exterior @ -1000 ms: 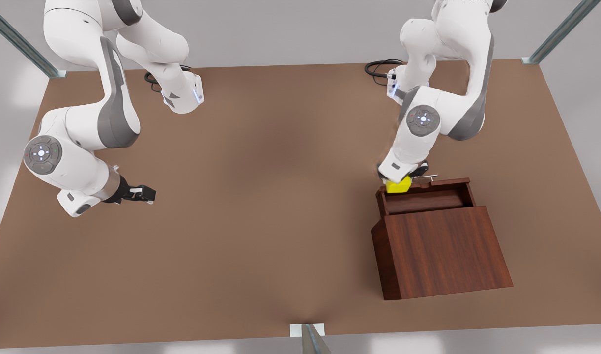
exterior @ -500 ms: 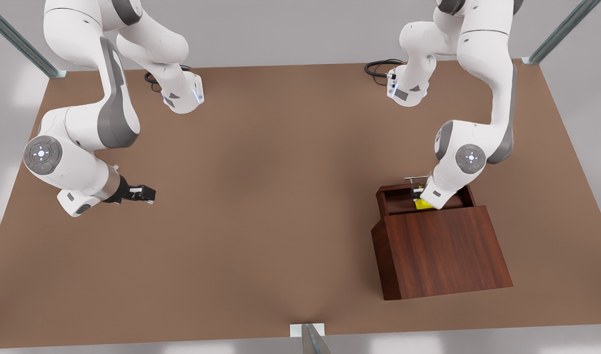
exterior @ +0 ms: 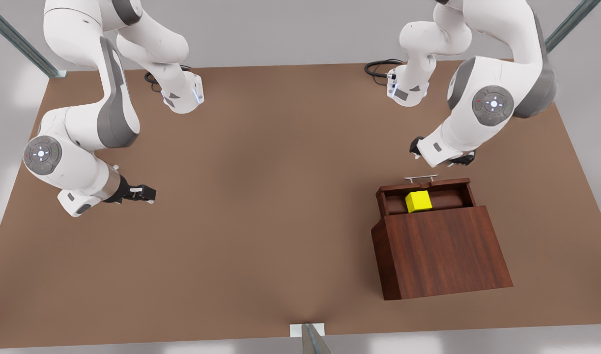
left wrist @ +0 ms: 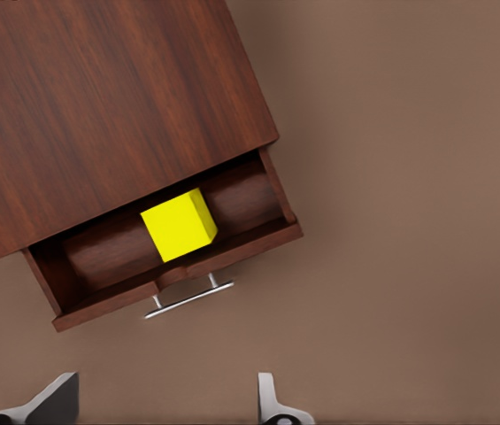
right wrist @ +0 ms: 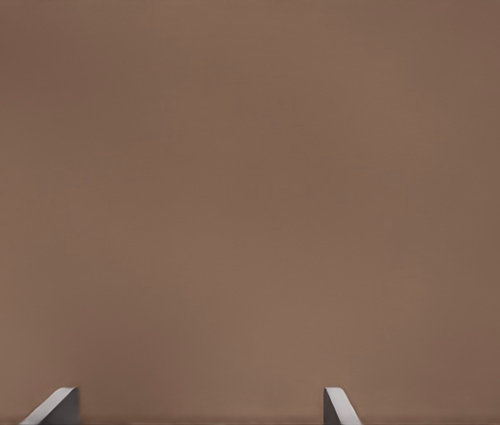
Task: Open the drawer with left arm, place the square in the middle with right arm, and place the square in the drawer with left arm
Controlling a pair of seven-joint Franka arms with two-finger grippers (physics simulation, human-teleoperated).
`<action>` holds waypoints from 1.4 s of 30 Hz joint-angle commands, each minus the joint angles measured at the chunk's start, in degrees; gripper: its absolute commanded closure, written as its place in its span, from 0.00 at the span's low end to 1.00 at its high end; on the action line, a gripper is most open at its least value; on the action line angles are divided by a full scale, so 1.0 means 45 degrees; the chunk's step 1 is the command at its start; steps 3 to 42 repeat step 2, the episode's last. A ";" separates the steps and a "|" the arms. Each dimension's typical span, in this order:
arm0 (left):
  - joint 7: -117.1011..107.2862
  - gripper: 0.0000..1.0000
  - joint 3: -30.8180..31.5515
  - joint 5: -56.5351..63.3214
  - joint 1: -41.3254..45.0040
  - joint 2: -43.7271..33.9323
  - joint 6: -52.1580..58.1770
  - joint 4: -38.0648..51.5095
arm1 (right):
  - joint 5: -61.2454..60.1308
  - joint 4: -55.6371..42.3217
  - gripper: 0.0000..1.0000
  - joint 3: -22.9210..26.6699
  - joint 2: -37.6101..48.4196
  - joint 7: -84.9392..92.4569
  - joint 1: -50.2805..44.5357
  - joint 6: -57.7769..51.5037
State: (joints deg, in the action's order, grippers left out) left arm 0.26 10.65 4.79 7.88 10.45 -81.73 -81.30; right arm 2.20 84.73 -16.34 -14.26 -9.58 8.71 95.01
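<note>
The yellow square [exterior: 418, 201] lies in the pulled-out drawer [exterior: 450, 183] of the wooden cabinet [exterior: 443, 250], near the silver handle [exterior: 420, 178]. The left wrist view looks down on the square [left wrist: 179, 224], the drawer [left wrist: 241, 251] and the handle [left wrist: 188, 299]. My left gripper [exterior: 440, 156] hovers above the table just behind the handle, on the front view's right. Its fingers are open and hold nothing [left wrist: 165, 412]. My right gripper [exterior: 144, 192] waits low over the table at the front view's left, open and empty [right wrist: 196, 414].
The cabinet stands on the brown tabletop [exterior: 261, 196] toward the front view's right, its flat top facing up. Both arm bases [exterior: 182, 96] sit along the far edge, with black cables beside them. Metal frame posts [exterior: 310, 339] stand at the table's edges.
My left gripper carried the square over the drawer, let it go inside, then rose and drew back behind the handle. The right arm has stayed still.
</note>
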 commanded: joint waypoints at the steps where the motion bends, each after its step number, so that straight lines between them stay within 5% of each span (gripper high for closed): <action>1: 0.0000 0.00 -0.0023 0.0147 -0.0032 0.0002 -0.0002 -0.0019 | 0.0000 0.0000 0.00 -0.0001 -0.0015 0.0019 -0.0002 0.0000; 42: 0.0000 0.00 -0.0062 0.0127 -0.0032 0.0002 -0.0002 0.0001 | 0.0000 0.0000 0.00 -0.0001 -0.0015 0.0000 -0.0002 0.0000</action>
